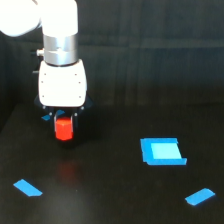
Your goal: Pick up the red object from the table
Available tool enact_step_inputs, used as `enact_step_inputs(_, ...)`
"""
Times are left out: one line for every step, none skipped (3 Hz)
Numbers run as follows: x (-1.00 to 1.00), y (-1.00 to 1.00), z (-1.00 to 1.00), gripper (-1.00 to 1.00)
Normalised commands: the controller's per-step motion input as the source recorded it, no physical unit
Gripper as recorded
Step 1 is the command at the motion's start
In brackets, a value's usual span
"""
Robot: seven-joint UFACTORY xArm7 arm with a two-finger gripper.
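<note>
Nearest the camera, two thin flat blue strips are seen lying on the matte black table (110, 200): one slanted strip (27, 188) at the exterior view's left, another (199, 196) at its right. A larger flat bright blue rectangular patch (161, 151) is laid just behind the right-hand strip. None of these is wanted; they are spread well apart from the work.

Further back, at the exterior view's left, the small bright red-orange cylinder-like block (63, 128) is seen tucked directly under the white, boxy head of the arm. A faint reddish glow is cast on the table below it, and a dark gap appears to be left between block and surface, so the block is judged to be lifted clear, though that gap is too dim to be sure of.

The gripper (64, 124) is pointed straight down, a posture suited to a top grasp on so small a piece. Its dark fingers are largely lost against the black background, but the block is held between them, so the pincer is taken as closed on the red block, narrowed to about its width. Nothing else is touched.
</note>
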Motion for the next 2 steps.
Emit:
enact_step_inputs(0.33, 0.03, 0.96, -0.84)
enact_step_inputs(0.18, -0.18, 0.99, -0.93)
